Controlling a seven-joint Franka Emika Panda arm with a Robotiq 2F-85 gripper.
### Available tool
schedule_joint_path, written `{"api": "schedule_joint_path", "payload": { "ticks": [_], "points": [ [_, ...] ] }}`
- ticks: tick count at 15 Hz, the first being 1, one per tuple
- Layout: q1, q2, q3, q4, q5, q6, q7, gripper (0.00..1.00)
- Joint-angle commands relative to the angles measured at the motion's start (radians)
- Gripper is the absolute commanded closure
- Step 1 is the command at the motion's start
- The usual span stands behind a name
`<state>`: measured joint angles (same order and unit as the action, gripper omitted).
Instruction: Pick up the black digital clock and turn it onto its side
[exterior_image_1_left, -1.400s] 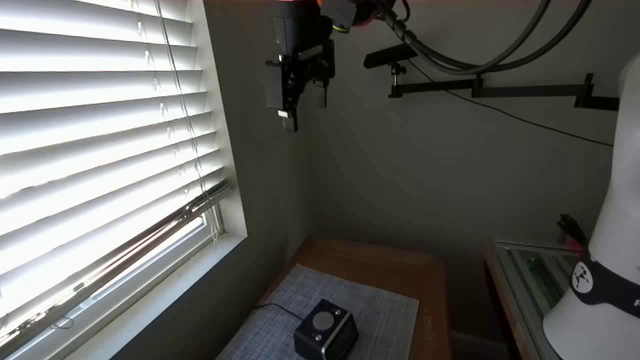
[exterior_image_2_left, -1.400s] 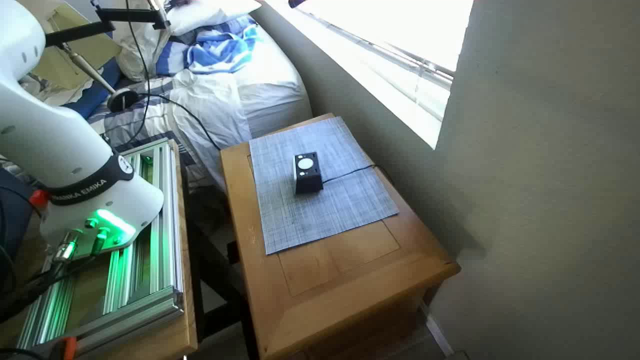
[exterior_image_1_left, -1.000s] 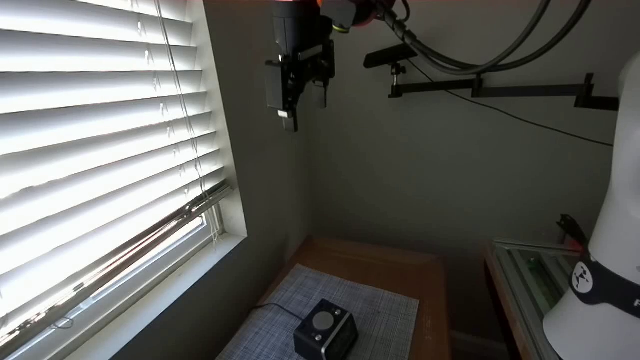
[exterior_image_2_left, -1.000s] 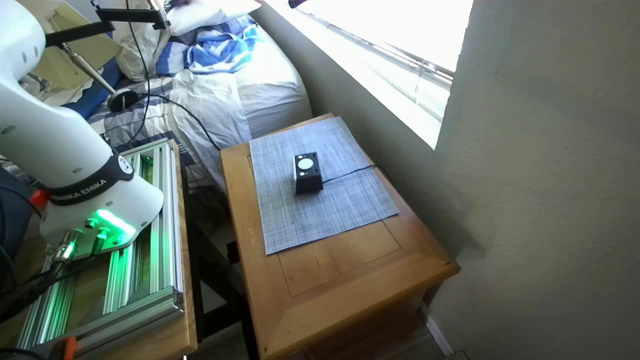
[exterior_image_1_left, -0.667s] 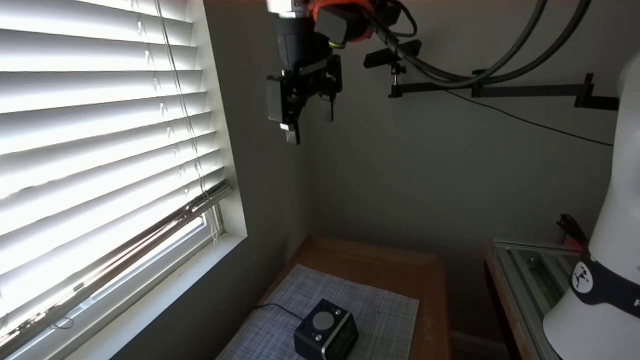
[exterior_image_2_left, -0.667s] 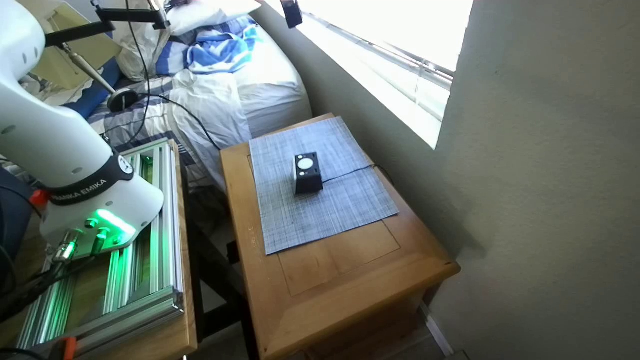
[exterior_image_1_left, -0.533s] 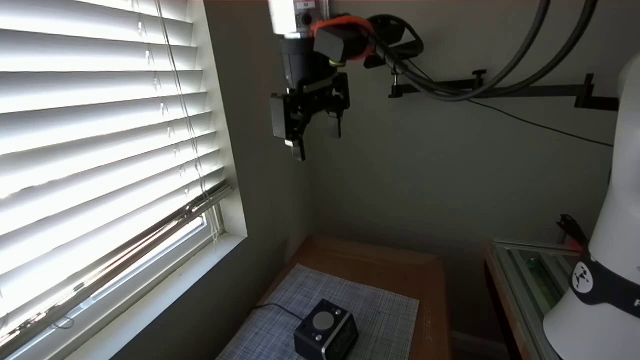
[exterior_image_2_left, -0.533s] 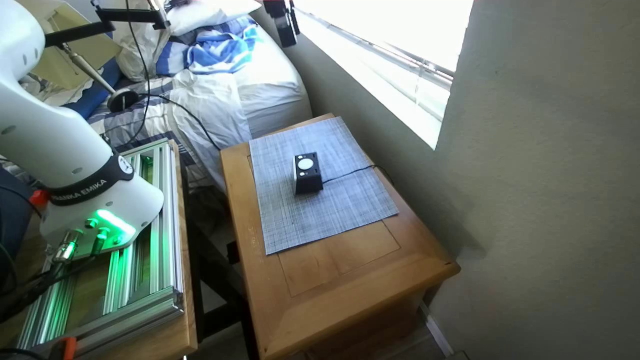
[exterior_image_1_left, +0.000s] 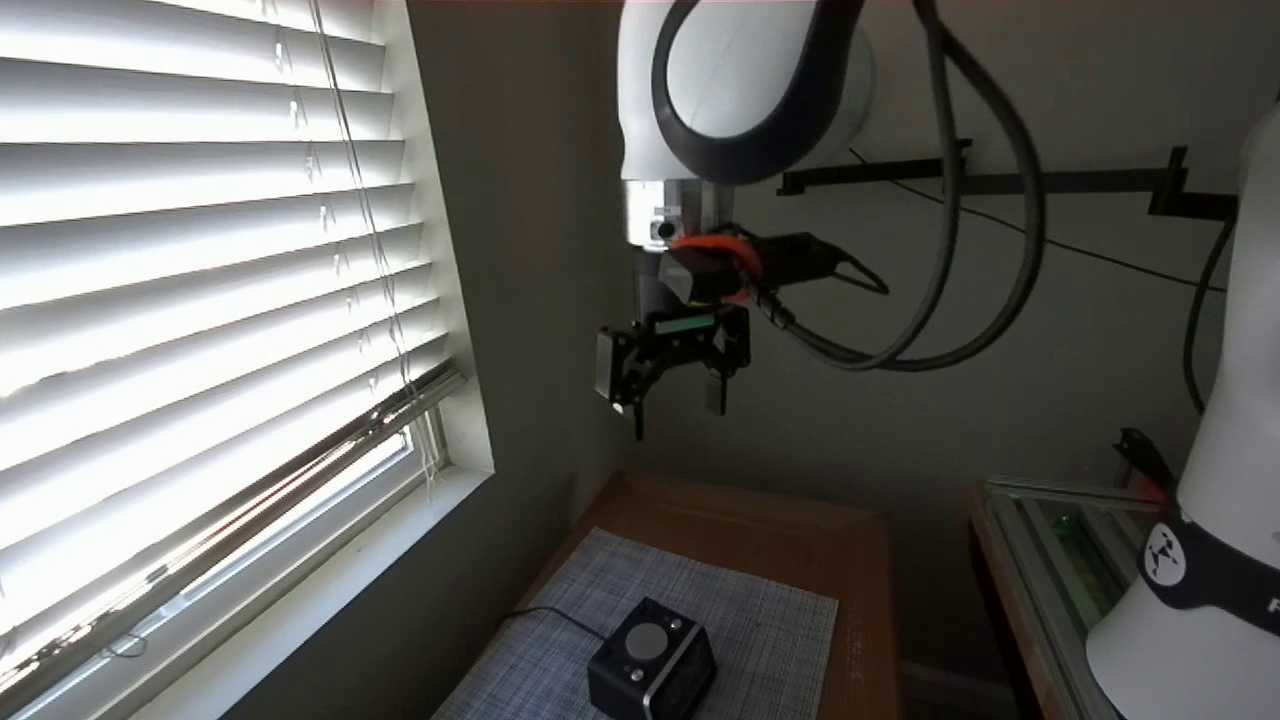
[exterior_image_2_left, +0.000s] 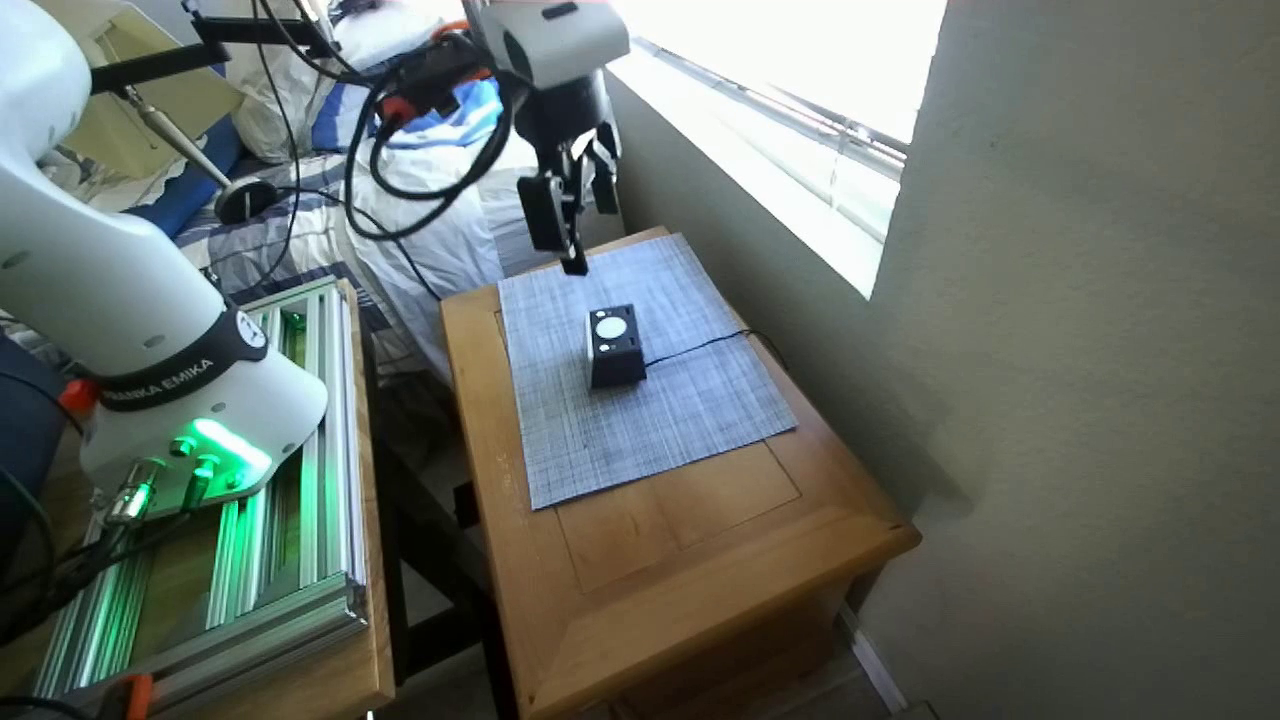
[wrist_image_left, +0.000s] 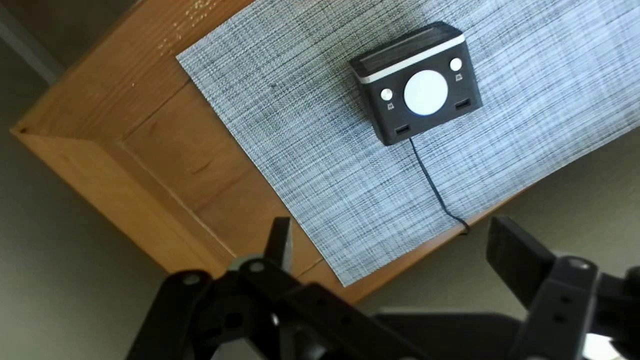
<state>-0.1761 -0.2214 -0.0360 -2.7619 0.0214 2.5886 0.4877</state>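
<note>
The black digital clock (exterior_image_1_left: 650, 655) stands upright on a grey woven placemat (exterior_image_1_left: 775, 630); both also show in an exterior view, the clock (exterior_image_2_left: 617, 352) with its round light button on top. In the wrist view the clock (wrist_image_left: 420, 87) lies above the jaws, its top with a white round button and two small knobs facing the camera. My gripper (exterior_image_1_left: 678, 415) is open and empty, well above the clock and apart from it. It also shows in an exterior view (exterior_image_2_left: 590, 240), and its fingers are spread wide in the wrist view (wrist_image_left: 390, 225).
A thin black cord (exterior_image_2_left: 700, 346) runs from the clock over the edge of the wooden table (exterior_image_2_left: 680, 590). A wall and a window with blinds (exterior_image_1_left: 200, 240) border the table. A bed (exterior_image_2_left: 540, 200) and the robot's metal base frame (exterior_image_2_left: 330, 500) stand beside it.
My open gripper has come down from high up, moving a little toward the arm's base side, and now shows fully in both exterior views. The clock has not moved.
</note>
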Motion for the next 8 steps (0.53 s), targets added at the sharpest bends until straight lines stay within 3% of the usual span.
{"api": "schedule_joint_path", "payload": {
  "ticks": [1, 3, 4, 8],
  "points": [
    [0.008, 0.139, -0.095, 0.001, 0.203, 0.108, -0.090, 0.00],
    [0.066, 0.175, -0.167, 0.021, 0.366, 0.083, -0.178, 0.00],
    [0.010, 0.128, -0.107, -0.001, 0.239, 0.071, -0.105, 0.00],
    [0.033, 0.165, -0.141, 0.011, 0.327, 0.071, -0.157, 0.00]
  ]
}}
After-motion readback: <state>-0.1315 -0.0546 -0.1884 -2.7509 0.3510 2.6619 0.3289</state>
